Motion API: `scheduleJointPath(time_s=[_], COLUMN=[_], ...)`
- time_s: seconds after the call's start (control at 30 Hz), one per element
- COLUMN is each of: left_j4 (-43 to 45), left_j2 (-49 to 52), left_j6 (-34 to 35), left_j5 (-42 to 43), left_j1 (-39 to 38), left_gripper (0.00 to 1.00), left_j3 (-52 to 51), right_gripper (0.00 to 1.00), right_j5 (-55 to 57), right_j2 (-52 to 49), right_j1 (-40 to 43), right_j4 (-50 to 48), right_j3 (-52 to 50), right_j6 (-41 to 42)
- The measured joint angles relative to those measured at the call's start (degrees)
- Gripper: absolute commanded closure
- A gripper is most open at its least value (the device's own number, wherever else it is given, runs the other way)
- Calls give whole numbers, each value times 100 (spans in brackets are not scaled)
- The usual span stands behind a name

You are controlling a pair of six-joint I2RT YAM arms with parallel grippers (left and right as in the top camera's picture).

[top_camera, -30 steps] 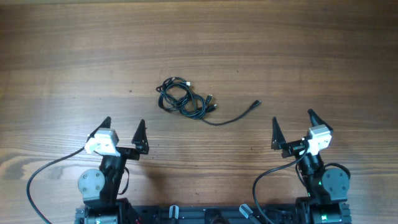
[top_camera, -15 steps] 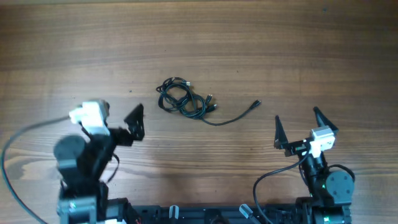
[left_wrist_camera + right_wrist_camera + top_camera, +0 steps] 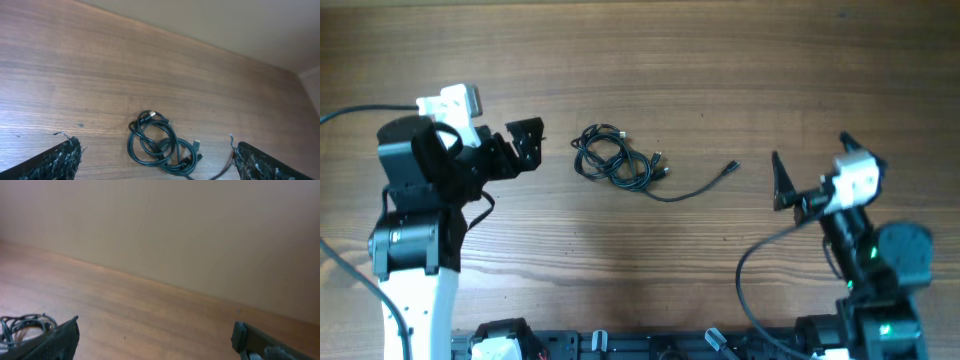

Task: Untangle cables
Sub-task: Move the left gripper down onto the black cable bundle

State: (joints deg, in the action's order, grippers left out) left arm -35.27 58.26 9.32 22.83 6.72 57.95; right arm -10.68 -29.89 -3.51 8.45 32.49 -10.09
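both arms are lifting since a second ago, jaws spread and empty. cables (image 3: 617,161) are lying knotted mid-tabletop (image 3: 720,60), probably awaiting a first grasp by the left gripper (image 3: 525,143).

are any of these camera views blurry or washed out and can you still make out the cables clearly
Overhead: sharp and evenly lit, the cables crisp against the wood grain of the table. Left wrist: mostly clear, the tangle distinct, fingertips slightly soft at the bottom edge. Right wrist: noticeably soft and hazy, the wall pale and featureless, only a blurred bit of cable at the lower left.
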Motion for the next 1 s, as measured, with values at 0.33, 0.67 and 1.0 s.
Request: scheduleJointPath(time_s=[0.33,0.67,1.0], left_j4=[-39,-37,120], left_j2=[420,857,1563], left_j6=[7,629,2009], left_j5=[367,-319,-1493], left_j1=[0,-782,-1930], left_gripper=[2,11,19], left_j3=[11,24,116], right_gripper=[0,0,0], right_j5=[-439,-1322,-1681], right_j2=[-2522,-4336,-5451], right_j1=[0,0,0], right_j4=[2240,3198,2855], right_j3=[2802,4437,4693], right_j6=[-417,-553,-564])
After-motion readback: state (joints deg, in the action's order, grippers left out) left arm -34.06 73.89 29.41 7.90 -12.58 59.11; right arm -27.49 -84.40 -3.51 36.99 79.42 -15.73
